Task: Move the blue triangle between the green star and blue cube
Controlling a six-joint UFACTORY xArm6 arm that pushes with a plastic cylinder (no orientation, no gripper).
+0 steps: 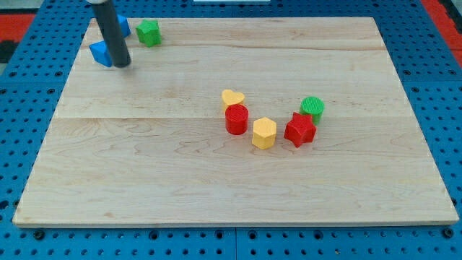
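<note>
Task looks nearly finished: my tip, a bare rod that grasps nothing, touches the blue triangle at the board's top-left corner, below the half-hidden blue cube and left of the green star, needing a final nudge between them.

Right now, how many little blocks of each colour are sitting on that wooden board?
Blue: 2, a blue triangle block and a blue cube partly hidden behind the dark rod, whose tip is just right of the triangle.
Green: 2, a green star block and a green cylinder.
Red: 2, a red cylinder and a red star block.
Yellow: 2, a yellow heart block and a yellow hexagon block.
Total: 8.
</note>
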